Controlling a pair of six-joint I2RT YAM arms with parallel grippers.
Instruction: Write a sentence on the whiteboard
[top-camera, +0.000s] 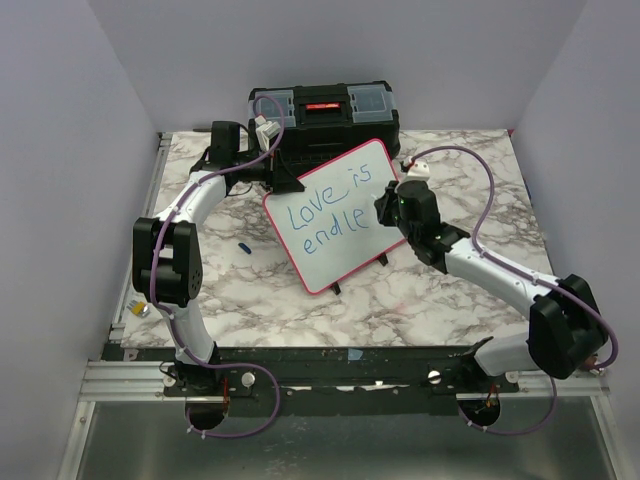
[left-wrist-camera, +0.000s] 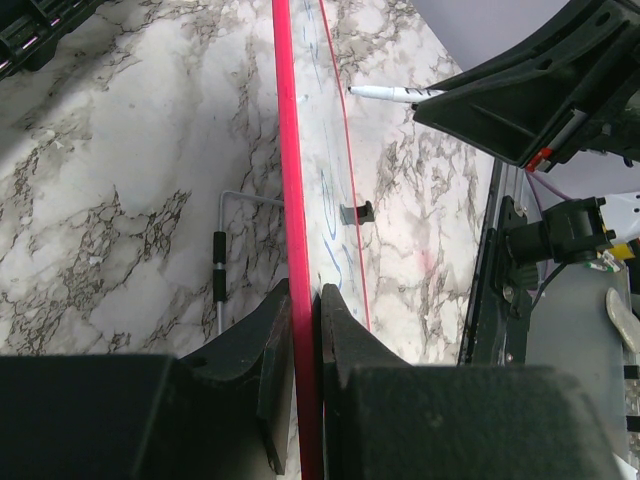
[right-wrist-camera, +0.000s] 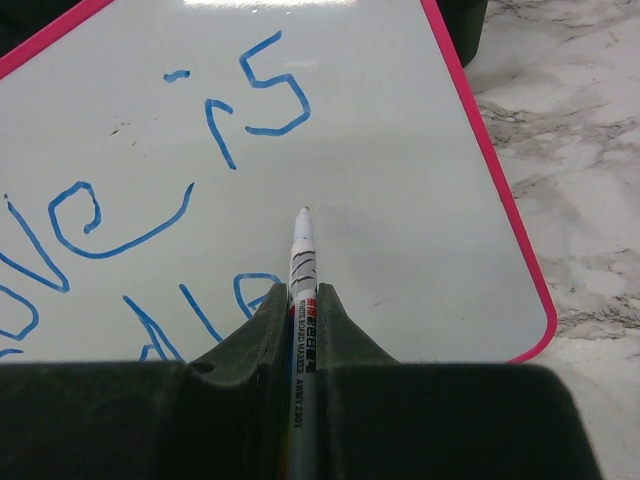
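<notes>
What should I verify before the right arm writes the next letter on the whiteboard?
1. Hold of the left gripper on the whiteboard frame: ok, jaws shut on the pink edge.
2. Hold of the right gripper on the marker: ok, clamped between the fingers.
3. Marker tip touching the board: cannot tell.
4. Bare board to the right of the tip for more letters: ok.
5. The sentence finished: not ok, it reads "Love is endle".

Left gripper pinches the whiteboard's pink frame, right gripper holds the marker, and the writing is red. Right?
No: the writing is blue, as the right wrist view shows. The left gripper does pinch the whiteboard by its frame; the right gripper holds the marker.
</notes>
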